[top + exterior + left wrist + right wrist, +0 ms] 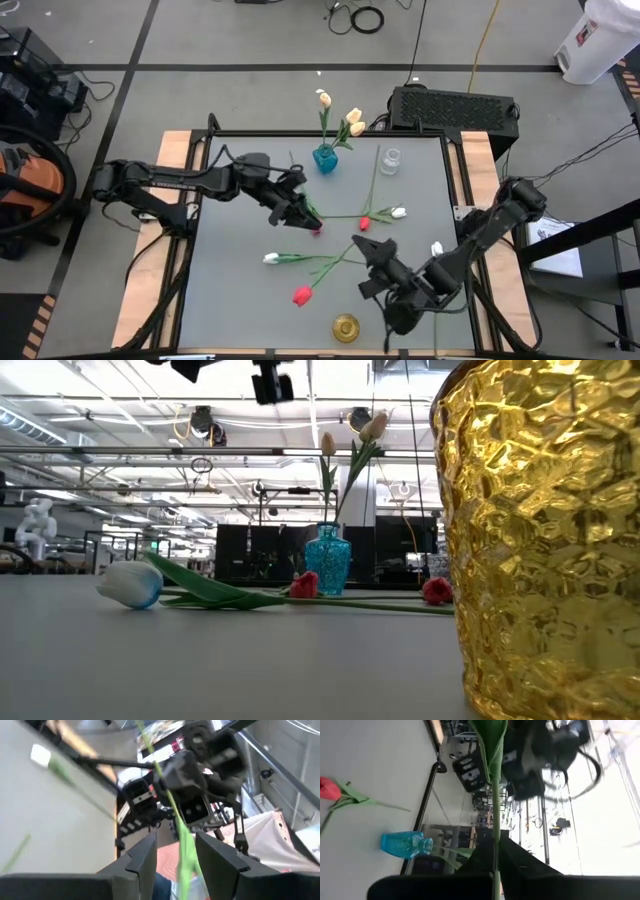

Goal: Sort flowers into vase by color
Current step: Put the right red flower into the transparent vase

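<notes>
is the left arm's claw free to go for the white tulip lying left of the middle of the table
Yes. The left claw stands open and empty, clear of a green stem, apparently the flower the shut right claw holds. The white tulip lies nearby with bare table around it.

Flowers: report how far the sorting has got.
Done: three cream-yellow tulips stand in the blue vase. In hand: the right gripper is shut on a green stem, and the left gripper, fingers apart, is empty. Left: red and white tulips lie on the table; the clear vase and gold vase are empty.
</notes>
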`<state>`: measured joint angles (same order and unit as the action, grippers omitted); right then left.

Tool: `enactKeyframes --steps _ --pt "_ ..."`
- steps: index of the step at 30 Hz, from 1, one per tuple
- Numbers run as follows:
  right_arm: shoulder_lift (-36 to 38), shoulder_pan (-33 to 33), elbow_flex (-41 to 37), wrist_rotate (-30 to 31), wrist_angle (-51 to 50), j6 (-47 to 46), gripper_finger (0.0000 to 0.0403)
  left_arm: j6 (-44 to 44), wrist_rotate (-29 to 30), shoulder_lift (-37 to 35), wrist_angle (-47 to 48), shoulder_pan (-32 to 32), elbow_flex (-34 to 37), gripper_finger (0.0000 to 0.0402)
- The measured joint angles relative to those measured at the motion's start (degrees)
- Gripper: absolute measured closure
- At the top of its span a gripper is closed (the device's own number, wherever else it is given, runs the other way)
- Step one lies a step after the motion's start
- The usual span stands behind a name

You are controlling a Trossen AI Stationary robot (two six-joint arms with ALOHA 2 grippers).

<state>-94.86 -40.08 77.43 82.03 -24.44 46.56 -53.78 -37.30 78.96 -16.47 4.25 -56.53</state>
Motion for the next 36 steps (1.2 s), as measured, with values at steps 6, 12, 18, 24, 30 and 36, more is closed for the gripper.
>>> enactKeyframes --steps 6,12,18,24,30,36 --pt "8.2 -2.3 0.0 0.6 -11.6 -15.0 0.0402 6.5 -0.1 -4.8 0.7 1.8 0.0 0.0261" --pt "18.1 -3.6 0.0 0.6 -21.2 -26.9 0.0402 15.6 0.9 -11.7 6.8 3.6 0.0 0.0261" --pt "28.8 -3.5 0.0 0.6 -31.1 -40.0 0.0402 27.4 8.6 -19.2 20.4 4.2 0.0 0.0261" --pt "38.6 -3.5 0.0 1.0 -42.7 -57.9 0.0402 38.2 21.5 -23.5 32.9 3.5 0.0 0.0261" --pt "45.5 -3.5 -1.8 5.3 -53.7 -74.1 0.0402 46.2 30.0 -24.4 36.6 3.3 0.0 0.0261" --pt "52.2 -3.5 -7.5 7.9 -62.8 -87.7 0.0402 50.4 34.5 -26.0 36.6 4.0 2.8 0.0261"
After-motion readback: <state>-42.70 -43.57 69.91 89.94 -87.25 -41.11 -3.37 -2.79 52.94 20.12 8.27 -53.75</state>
